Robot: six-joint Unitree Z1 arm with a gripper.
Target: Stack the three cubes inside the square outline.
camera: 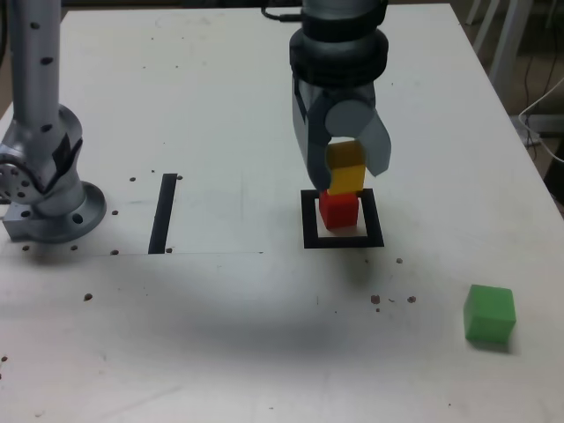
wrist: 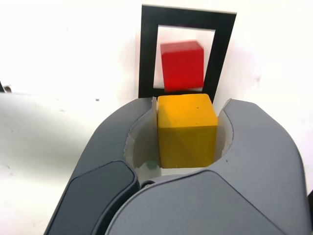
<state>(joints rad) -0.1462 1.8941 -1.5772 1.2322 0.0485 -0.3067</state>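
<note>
Gripper (wrist: 191,105) clamps yellow cube (wrist: 187,142) by its sides; I thus leave its base free for red cube (wrist: 182,67) within square outline (wrist: 148,58).

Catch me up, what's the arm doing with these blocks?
The gripper has the yellow block between its jaws, near the red block, which sits inside the black square outline. The green block is off by itself on the table, toward the exterior view's lower right. The stack isn't finished yet.
</note>
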